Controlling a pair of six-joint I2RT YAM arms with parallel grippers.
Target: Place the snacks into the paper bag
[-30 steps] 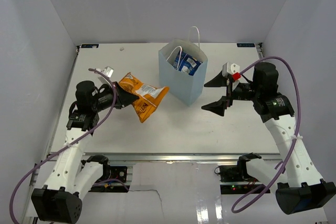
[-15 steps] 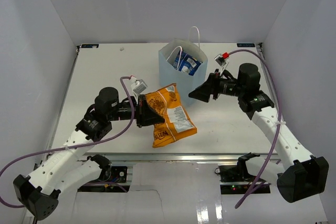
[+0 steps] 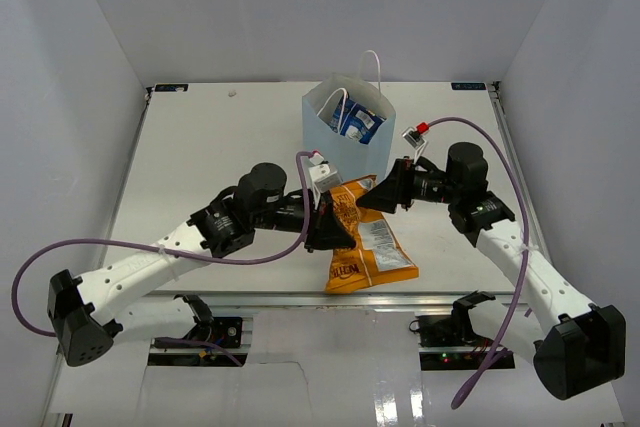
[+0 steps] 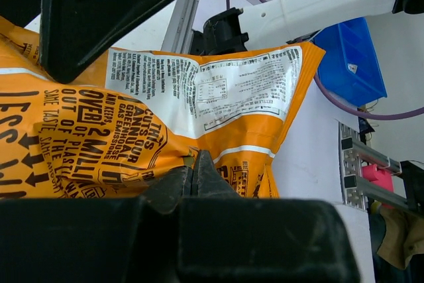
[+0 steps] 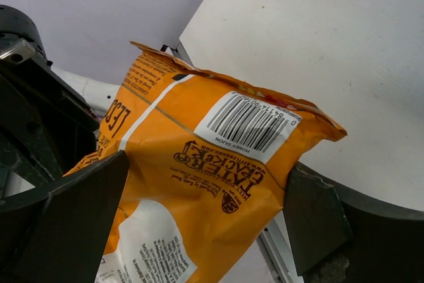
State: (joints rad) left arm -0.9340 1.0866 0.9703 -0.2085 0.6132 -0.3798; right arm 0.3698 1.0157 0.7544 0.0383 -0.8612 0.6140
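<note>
Pinching the orange chip bag [image 3: 372, 253] tight is the left gripper [image 3: 335, 226]; the right gripper [image 3: 373, 196] gapes astride it, six o'clock of the paper bag [image 3: 348, 155].

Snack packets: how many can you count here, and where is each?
2: a large orange chip bag in the left gripper; a blue-and-white packet inside the light-blue paper bag, perhaps hiding more.

A white desk [image 3: 200, 167] is spread beneath both pairs of jaws and is enclosed by pale walls [image 3: 80, 47]. Beyond the left jaws, past the desk's edge, a blue bin [image 4: 361, 51] is seen, with a metal rail [image 4: 354, 157] and a pink block [image 4: 377, 175] closer in. Well behind both jaws, a blue label [image 3: 170, 88] is fixed at one far corner and a second label [image 3: 466, 86] at the other.
</note>
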